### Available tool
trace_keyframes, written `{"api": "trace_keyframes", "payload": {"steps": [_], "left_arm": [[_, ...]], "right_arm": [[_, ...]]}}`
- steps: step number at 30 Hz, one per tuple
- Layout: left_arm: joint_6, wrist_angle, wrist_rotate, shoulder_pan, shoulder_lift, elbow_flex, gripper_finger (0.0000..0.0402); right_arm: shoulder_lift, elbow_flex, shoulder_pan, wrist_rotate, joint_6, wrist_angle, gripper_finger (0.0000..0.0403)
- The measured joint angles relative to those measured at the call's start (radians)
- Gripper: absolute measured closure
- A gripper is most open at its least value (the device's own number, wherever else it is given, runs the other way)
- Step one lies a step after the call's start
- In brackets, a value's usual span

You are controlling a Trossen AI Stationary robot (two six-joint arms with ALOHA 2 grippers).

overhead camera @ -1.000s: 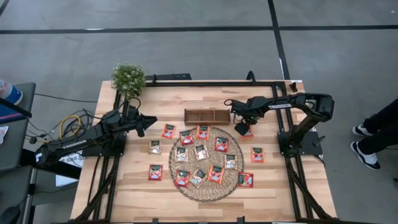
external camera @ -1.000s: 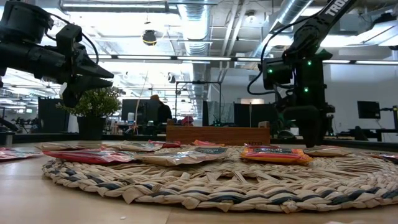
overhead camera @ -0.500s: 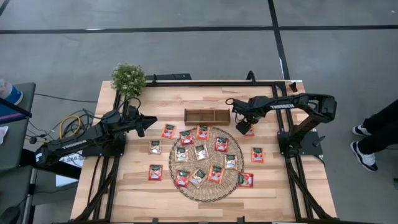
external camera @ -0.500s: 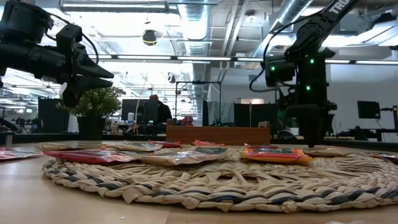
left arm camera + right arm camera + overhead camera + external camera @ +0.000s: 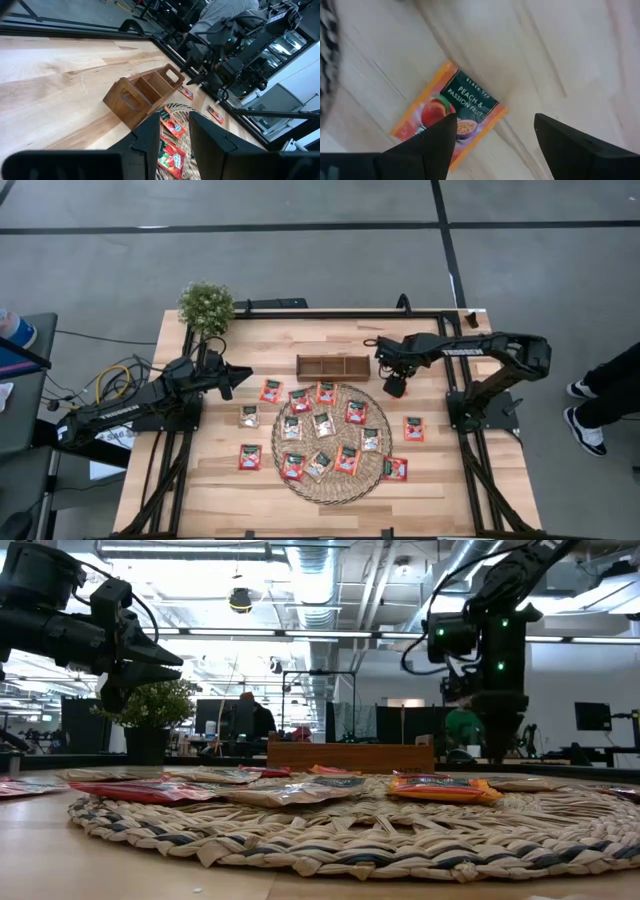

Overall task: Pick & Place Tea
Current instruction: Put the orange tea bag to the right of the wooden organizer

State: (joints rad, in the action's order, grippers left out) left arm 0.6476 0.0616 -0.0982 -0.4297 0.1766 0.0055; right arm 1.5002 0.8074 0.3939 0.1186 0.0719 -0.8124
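Several red-orange tea sachets lie flat on the round woven mat (image 5: 330,442), and more lie on the bare wood around it, such as one (image 5: 271,391) to its left and one (image 5: 413,429) to its right. My right gripper (image 5: 395,387) (image 5: 495,145) points straight down, open, a little above another tea sachet (image 5: 452,117) that lies flat on the table right of the wooden tray (image 5: 333,366). This sachet sits nearer one finger and touches neither. My left gripper (image 5: 228,380) (image 5: 175,135) hangs level at the table's left, open and empty.
A potted plant (image 5: 206,305) stands at the table's far left corner. The wooden tray's compartments (image 5: 145,90) show nothing inside. A person's legs and shoes (image 5: 600,395) show beyond the table's right edge. Bare wood lies along the far and near edges.
My right gripper has risen a little above the table and rolled about its downward axis, staying open. The sachet below it has stayed flat on the wood.
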Motion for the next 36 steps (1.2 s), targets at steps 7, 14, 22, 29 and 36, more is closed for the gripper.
{"api": "trace_keyframes", "payload": {"steps": [7,14,22,29,36], "left_arm": [[0.000,0.000,0.000,0.000,0.000,0.000,0.0306],[0.002,0.001,0.000,0.000,0.000,0.000,0.0306],[0.024,0.001,0.000,0.000,0.000,0.000,0.0306],[0.024,0.001,0.000,0.000,0.000,0.000,0.0306],[0.026,0.001,0.000,0.000,0.000,0.000,0.0306]], "right_arm": [[0.097,0.001,0.001,0.000,-0.005,0.002,0.0143],[0.150,0.008,-0.001,-0.004,-0.003,-0.004,0.0143],[0.145,0.004,0.008,-0.023,0.057,-0.003,0.0194],[0.147,0.004,0.006,-0.024,0.062,0.006,0.0271],[0.148,0.003,0.006,-0.015,0.069,0.010,0.0320]]}}
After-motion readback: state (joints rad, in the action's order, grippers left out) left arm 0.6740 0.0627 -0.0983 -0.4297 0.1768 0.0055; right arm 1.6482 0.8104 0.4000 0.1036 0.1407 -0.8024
